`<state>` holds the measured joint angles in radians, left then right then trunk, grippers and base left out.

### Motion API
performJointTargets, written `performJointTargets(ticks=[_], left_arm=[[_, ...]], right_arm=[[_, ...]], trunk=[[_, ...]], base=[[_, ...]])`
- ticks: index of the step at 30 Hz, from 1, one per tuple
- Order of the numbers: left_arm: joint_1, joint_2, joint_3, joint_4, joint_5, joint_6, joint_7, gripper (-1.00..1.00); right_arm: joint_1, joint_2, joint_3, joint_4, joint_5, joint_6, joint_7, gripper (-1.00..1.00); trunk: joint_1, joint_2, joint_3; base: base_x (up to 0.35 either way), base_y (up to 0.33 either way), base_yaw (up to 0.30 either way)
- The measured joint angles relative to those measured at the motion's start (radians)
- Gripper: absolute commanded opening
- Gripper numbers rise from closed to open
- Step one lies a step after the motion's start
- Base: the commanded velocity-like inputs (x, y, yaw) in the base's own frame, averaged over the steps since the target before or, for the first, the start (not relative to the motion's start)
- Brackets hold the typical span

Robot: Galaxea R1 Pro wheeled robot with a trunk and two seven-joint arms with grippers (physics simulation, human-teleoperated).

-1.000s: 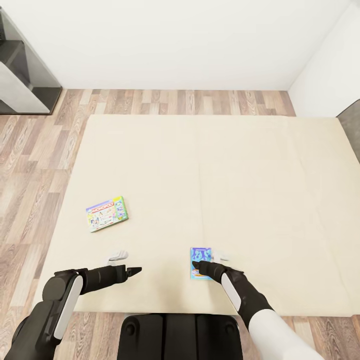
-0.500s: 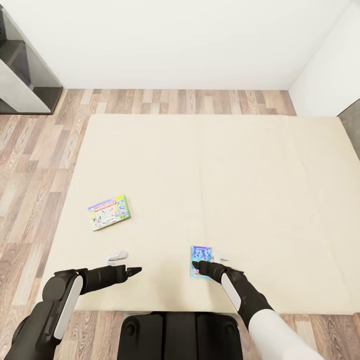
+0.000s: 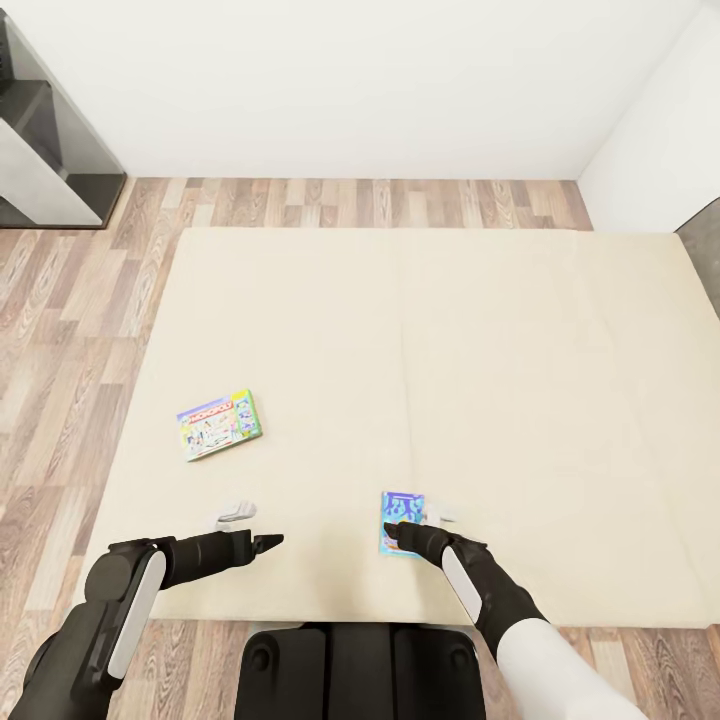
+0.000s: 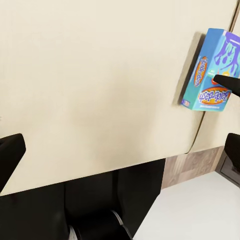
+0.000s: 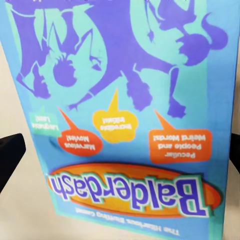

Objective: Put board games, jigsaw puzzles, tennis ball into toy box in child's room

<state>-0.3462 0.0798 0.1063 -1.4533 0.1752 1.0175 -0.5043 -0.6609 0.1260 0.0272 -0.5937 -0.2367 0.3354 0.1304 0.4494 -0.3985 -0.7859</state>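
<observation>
Blue board game (image 3: 402,520) lying flat near front edge of bed (image 3: 420,300), right gripper (image 3: 392,531) poised over it, fingers spread wide, gripping nothing. Left gripper (image 3: 268,542) hovering above bare mattress, fingers likewise apart. Green board game (image 3: 218,425) resting further left on bed. Neither game lifted; judging task barely begun, toy box trip remaining.

two board games (image 3: 218,424), one bed (image 3: 480,350).
</observation>
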Motion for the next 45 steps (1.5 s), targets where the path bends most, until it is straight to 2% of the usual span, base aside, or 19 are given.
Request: performJointTargets(ticks=[8, 45], left_arm=[[0.0, 0.0, 0.0, 0.0, 0.0, 0.0, 0.0, 1.0], [0.0, 0.0, 0.0, 0.0, 0.0, 0.0, 0.0, 1.0]], right_arm=[[0.0, 0.0, 0.001, 0.0, 0.0, 0.0, 0.0, 1.0], [0.0, 0.001, 0.006, 0.0, 0.001, 0.0, 0.0, 1.0]], trunk=[[0.0, 0.0, 0.0], [0.0, 0.0, 0.0]], base=[[0.0, 0.111, 0.0], [0.0, 0.014, 0.0]])
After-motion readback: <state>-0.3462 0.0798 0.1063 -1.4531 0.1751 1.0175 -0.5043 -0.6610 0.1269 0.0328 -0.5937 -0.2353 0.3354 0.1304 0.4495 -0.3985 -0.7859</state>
